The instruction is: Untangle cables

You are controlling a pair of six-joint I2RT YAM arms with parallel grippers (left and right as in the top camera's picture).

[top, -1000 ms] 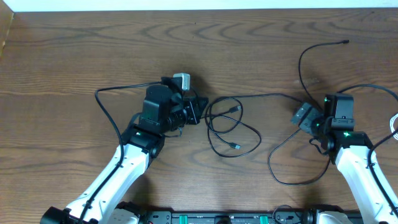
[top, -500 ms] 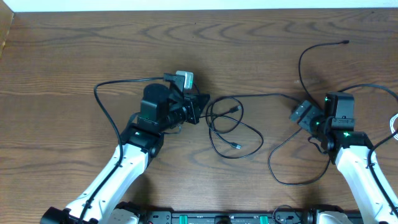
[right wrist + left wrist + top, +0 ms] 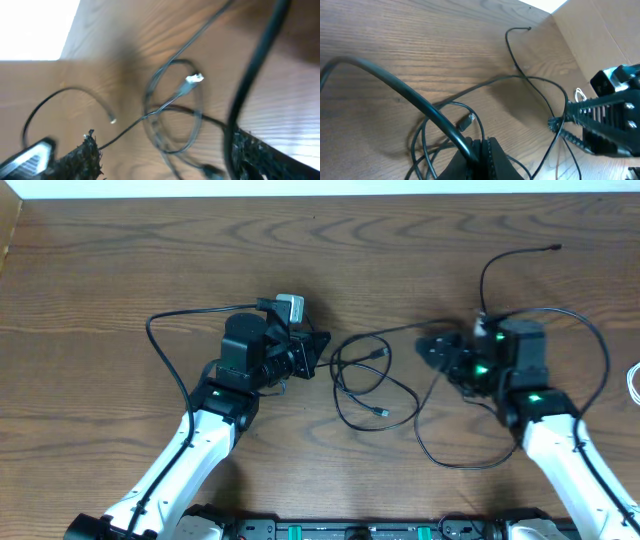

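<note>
cables [image 3: 385, 378] are lying in a loose knot of black loops on the wooden tabletop [image 3: 100, 260], between the two arms in the overhead view, with two small plugs [image 3: 380, 414] showing among the loops. the left gripper [image 3: 322, 352] is sitting at the knot's left edge, pinched fully closed, and it seems to be acting as an anchor so the loops have something to be pulled against. the right gripper [image 3: 432, 348] is reaching in from the other side with its jaws apart, near the strand [image 3: 390, 334] running rightward from the knot; i judge it is lining up to take that strand and draw it away. a white cable [image 3: 633, 380] is peeking in at the right edge, well apart from the knot.

from the left wrist, the fingers [image 3: 495, 160] are pressing together on a black cable [image 3: 410, 92] that is rising from their tips and sweeping off to the left, apparently lifted clear of the wood; the thin loops are lying beyond, and the right gripper is hovering at the right.

from the right wrist, the picture is coming out blurred, yet its two fingers [image 3: 87, 150] are standing wide apart at the bottom corners with nothing between them, and the loops with one pale plug [image 3: 192, 80] are lying ahead. a dark cord [image 3: 255, 65] is passing close by the right-hand finger; whether it is touching i cannot tell.
</note>
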